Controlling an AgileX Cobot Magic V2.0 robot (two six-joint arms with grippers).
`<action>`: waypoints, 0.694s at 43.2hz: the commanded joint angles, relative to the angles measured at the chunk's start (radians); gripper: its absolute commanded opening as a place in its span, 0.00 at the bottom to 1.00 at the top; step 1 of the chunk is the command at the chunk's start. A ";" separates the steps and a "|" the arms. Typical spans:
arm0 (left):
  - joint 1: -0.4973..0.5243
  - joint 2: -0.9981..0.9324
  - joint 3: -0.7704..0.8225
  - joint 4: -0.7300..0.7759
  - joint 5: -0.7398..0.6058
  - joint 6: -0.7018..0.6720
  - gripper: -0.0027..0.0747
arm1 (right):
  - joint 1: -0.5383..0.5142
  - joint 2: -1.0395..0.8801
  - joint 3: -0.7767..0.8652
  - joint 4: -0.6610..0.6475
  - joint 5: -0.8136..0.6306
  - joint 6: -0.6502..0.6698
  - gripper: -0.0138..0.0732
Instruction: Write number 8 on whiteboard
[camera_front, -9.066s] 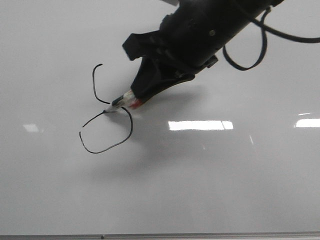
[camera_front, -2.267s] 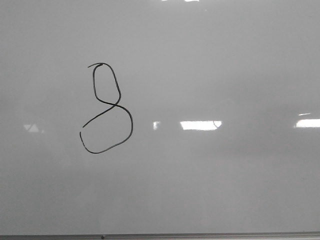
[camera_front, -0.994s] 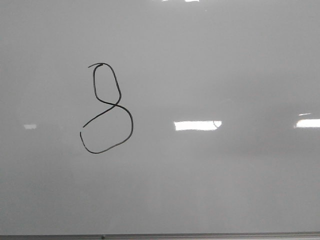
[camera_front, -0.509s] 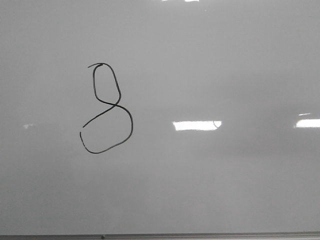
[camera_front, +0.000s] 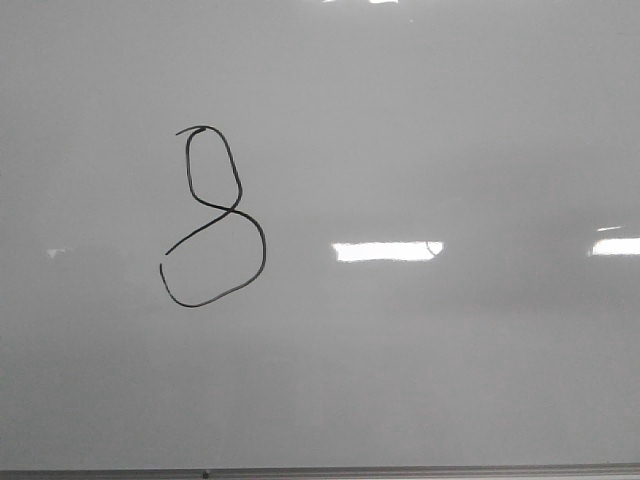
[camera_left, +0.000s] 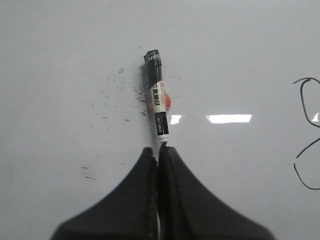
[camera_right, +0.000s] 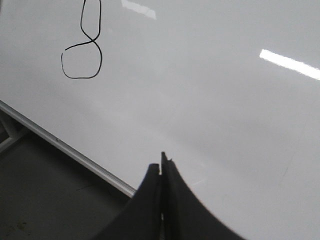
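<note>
The number 8 (camera_front: 232, 209) is a thin black line figure on the whiteboard (camera_front: 420, 380), left of centre, its lower loop open at the left. It also shows in the right wrist view (camera_right: 92, 41), and partly at the edge of the left wrist view (camera_left: 301, 90). No arm is in the front view. My left gripper (camera_left: 160, 147) is shut, fingertips together. A black-and-white marker (camera_left: 158, 107) with a red label lies on the board beyond its tips, its near end clear of them. My right gripper (camera_right: 161, 162) is shut and empty over bare board.
The board's thin grey bottom frame (camera_front: 400, 470) runs along the near edge, and shows close to my right gripper (camera_right: 75, 154), with a dark floor beyond it. Small black smudges (camera_left: 120, 95) dot the board around the marker. Bright light reflections (camera_front: 385, 251) lie on the board.
Earlier a gripper held the marker on the half-drawn 8. Since then the 8 is whole and the arm has left the front view. Over the last second only reflections shift.
</note>
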 joint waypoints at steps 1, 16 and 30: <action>0.001 -0.012 0.012 0.002 -0.090 -0.008 0.01 | -0.007 0.004 -0.026 0.027 -0.060 -0.004 0.08; 0.001 -0.012 0.012 0.002 -0.090 -0.008 0.01 | -0.055 -0.083 0.029 -0.163 -0.254 0.138 0.08; 0.001 -0.012 0.012 0.002 -0.090 -0.008 0.01 | -0.247 -0.323 0.289 -0.394 -0.415 0.560 0.08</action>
